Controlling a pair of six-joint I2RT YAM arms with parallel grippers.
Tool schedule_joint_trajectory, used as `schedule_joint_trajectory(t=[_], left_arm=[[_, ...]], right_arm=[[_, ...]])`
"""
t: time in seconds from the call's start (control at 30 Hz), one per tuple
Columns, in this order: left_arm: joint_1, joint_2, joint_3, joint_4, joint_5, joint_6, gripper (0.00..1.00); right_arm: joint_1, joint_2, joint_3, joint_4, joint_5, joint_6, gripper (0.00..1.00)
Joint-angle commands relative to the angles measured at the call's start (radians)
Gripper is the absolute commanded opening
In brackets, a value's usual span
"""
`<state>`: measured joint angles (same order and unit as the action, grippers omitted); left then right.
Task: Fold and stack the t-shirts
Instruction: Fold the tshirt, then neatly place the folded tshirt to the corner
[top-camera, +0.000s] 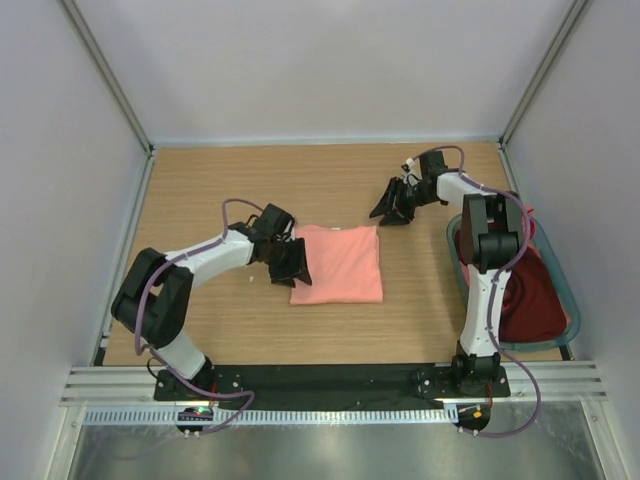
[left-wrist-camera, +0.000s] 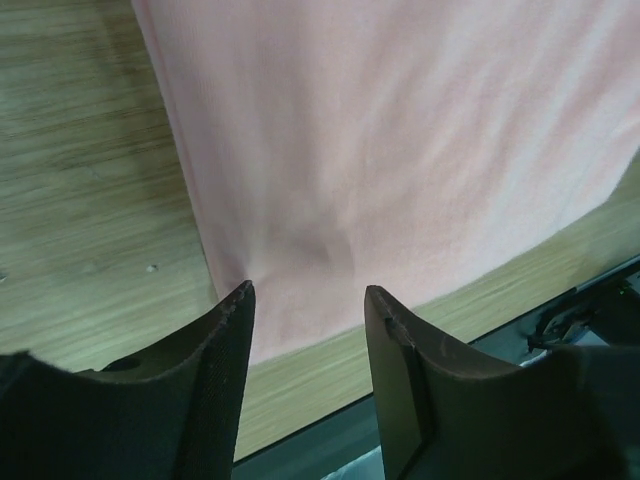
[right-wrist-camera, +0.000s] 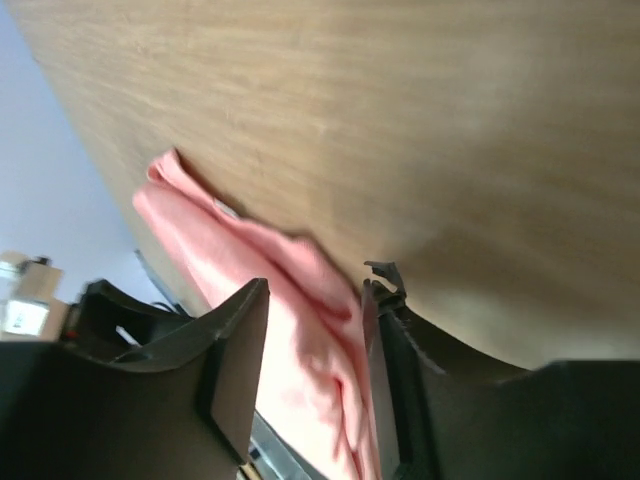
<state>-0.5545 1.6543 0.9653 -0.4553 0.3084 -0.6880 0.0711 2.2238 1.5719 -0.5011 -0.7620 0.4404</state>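
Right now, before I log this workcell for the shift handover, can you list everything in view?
salmon-pink t-shirt: one, salmon pink, folded flat in the middle of the table.
maroon t-shirt: one, dark maroon, bunched in the basket.
basket: one, grey-teal, at the table's right edge, beside the right arm.
table: one, light wood.
panels: pale grey, around the table's left, far and right sides.
left arm and right arm: two, white and black, bases at the near edge.
left hand: one, black, open, at the folded shirt's left edge.
right hand: one, black, open, above bare table beyond the shirt's far right corner.
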Motion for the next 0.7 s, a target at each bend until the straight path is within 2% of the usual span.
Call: schedule_joint_trajectory(t=[0.0,0.13,0.2,0.23,0.37,0.67], left_arm=[[-0.001,-0.111,0.117,-0.109,-0.032,0.057,0.51],[0.004,-0.16,0.177,-0.158,-0.035,0.077,0.55],[0.005,-0.18,0.2,-0.186,-0.028,0.084,0.56],[0.008,-0.189,0.207,-0.194,-0.022,0.084,0.56],[0.008,-0.255,0.196,-0.224,-0.015,0.067,0.56],[0.008,-0.45,0.118,-0.304,-0.054,0.027,0.57]], right_arm=[[-0.02,-0.171,0.044,-0.188,0.107,-0.146,0.53],[-0.042,-0.237,-0.064,-0.142,0.09,-0.166,0.65],[-0.031,-0.246,-0.127,-0.105,0.034,-0.183,0.79],[-0.024,-0.253,-0.148,-0.093,0.029,-0.193,1.0],[0.012,-0.266,-0.236,-0.022,0.059,-0.233,1.0],[0.056,-0.205,-0.234,0.003,0.164,-0.244,1.0]])
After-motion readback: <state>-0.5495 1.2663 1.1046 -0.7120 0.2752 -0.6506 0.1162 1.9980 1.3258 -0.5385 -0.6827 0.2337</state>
